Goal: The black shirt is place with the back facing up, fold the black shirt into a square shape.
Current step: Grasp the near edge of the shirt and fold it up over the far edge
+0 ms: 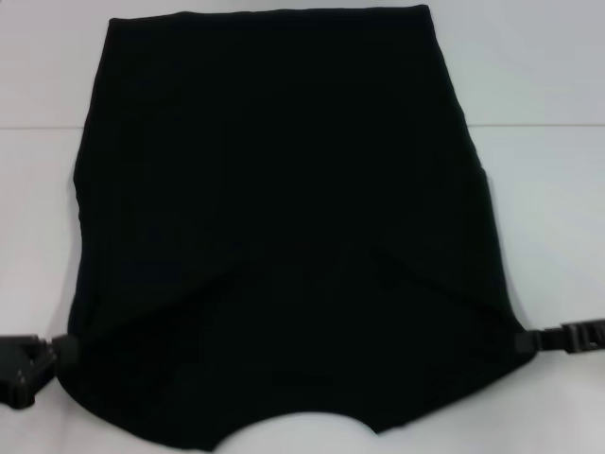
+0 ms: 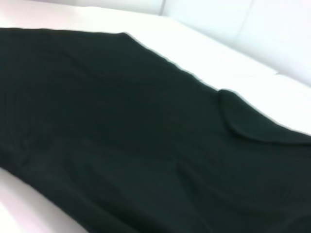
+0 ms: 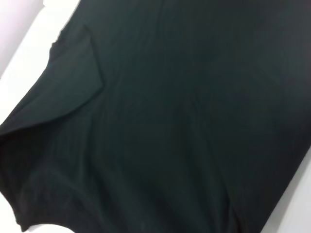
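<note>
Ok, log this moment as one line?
black shirt: flat on white table, sleeves folded in | left tool: at near-left shirt edge | right tool: at near-right edge

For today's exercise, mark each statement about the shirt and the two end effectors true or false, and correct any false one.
1. The black shirt lies spread on a white table. True.
2. The left end effector hovers above the shirt's middle. False: it sits at the shirt's near left edge.
3. The right end effector is at the shirt's near right edge. True.
4. The shirt is crumpled in a ball. False: it lies flat, sleeves folded in.
</note>
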Controlling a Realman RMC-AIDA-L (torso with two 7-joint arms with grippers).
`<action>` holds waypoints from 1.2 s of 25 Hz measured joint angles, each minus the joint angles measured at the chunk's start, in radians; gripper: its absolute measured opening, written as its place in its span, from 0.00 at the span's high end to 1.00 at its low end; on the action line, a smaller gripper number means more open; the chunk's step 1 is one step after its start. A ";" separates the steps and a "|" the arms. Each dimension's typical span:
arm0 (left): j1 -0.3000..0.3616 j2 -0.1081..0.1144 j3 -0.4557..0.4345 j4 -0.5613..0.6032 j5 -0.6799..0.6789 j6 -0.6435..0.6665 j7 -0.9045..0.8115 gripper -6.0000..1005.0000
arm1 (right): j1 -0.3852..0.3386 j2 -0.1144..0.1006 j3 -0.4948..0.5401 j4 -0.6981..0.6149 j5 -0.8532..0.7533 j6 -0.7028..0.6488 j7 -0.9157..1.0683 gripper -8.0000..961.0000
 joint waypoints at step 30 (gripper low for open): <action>-0.038 0.026 -0.089 -0.083 0.012 0.190 -0.036 0.98 | -0.181 -0.047 0.283 0.003 -0.002 -0.255 -0.322 0.92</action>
